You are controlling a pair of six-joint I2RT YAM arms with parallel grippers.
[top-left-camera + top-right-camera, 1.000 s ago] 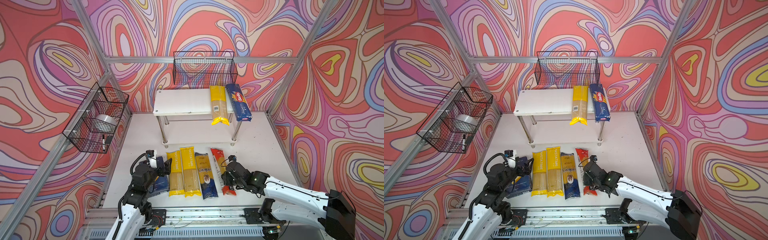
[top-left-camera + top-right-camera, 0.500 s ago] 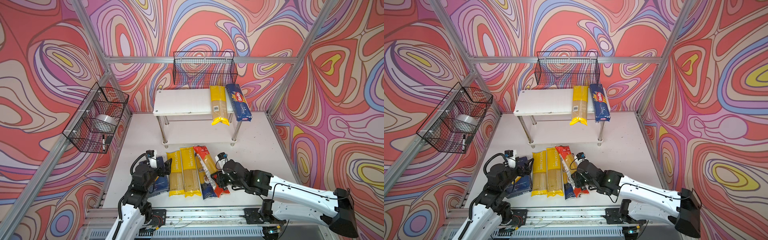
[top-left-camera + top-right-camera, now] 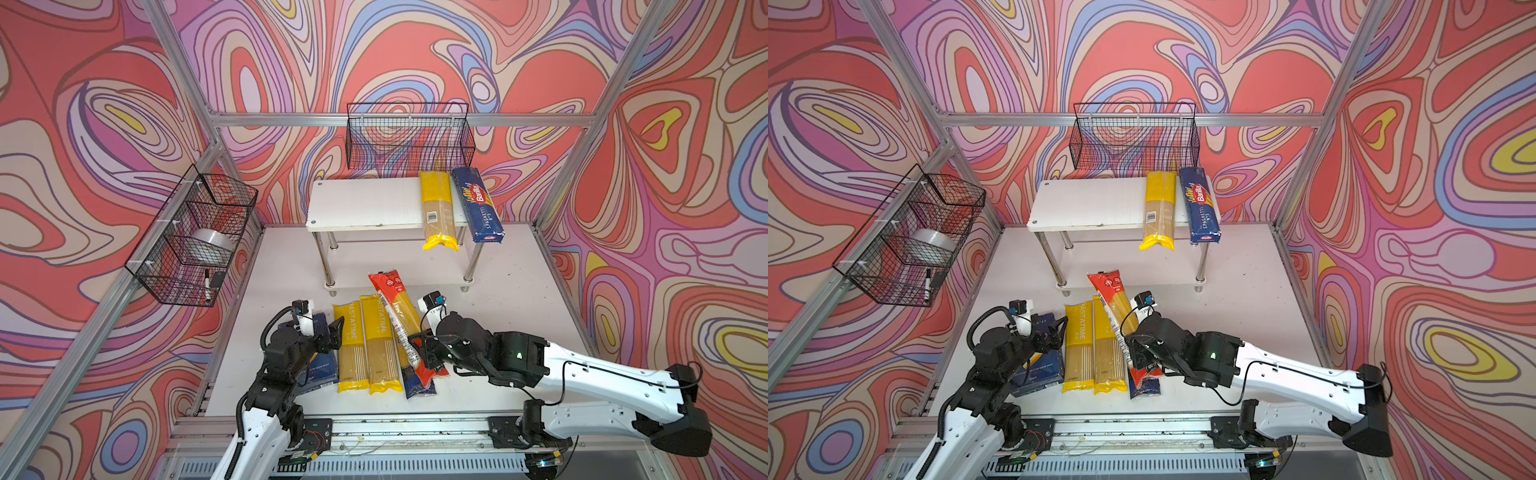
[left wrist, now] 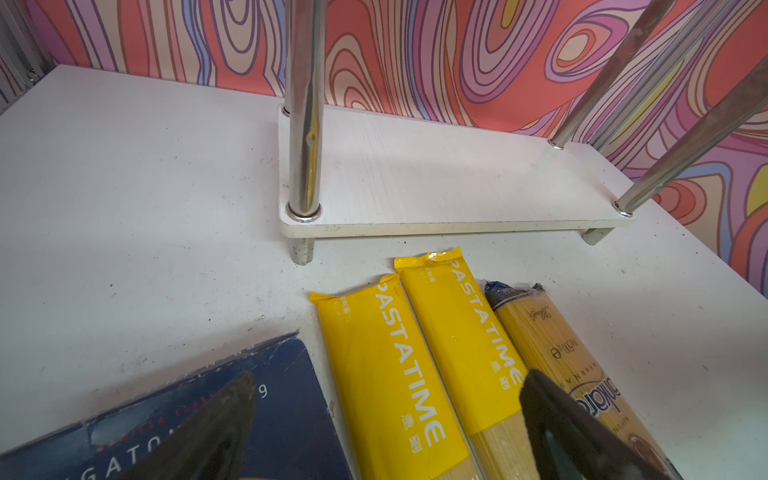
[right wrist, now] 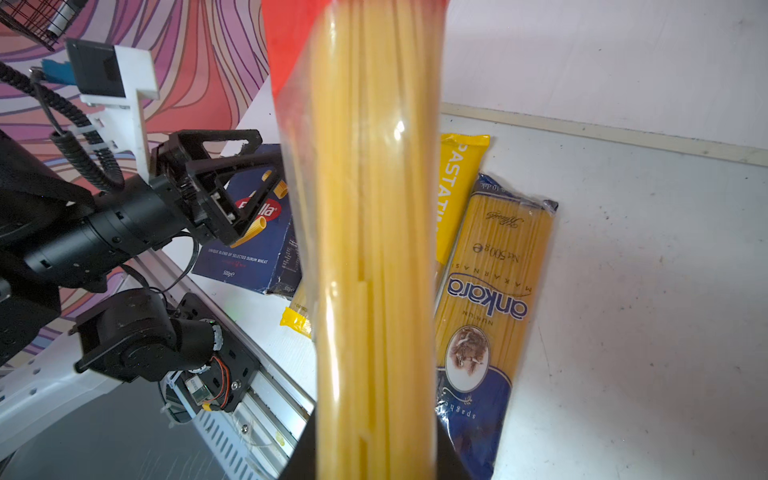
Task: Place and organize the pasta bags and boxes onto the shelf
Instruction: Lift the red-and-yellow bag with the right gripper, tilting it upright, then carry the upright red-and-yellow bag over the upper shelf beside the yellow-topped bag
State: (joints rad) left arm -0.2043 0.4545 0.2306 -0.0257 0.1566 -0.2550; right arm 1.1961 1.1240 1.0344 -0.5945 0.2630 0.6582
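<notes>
My right gripper [image 3: 419,349] [image 5: 376,453] is shut on the red-ended bag [image 3: 399,307] [image 5: 374,208], which hangs tilted above the gold-and-navy bag [image 3: 415,384] [image 5: 490,282]. Two yellow PASTATIME bags [image 3: 351,349] [image 3: 380,345] lie side by side on the table, with the wide Barilla box [image 3: 320,361] [image 4: 208,395] to their left. My left gripper [image 3: 332,328] [image 4: 390,415] hovers open over that box and the nearest yellow bag. The shelf [image 3: 365,203] [image 4: 436,178] carries a yellow-ended bag [image 3: 436,212] and the Spaghetti box [image 3: 478,203] on the right of its top board.
A black wire basket [image 3: 409,137] hangs on the back wall just above the shelf. Another basket [image 3: 195,237] on the left wall holds a tape roll and a marker. An aluminium rail [image 3: 374,428] runs along the table's front edge.
The right gripper has lifted the red-ended bag off the table and swung it leftward over the gold-and-navy bag, its far end rising toward the shelf. The left arm has stayed put.
</notes>
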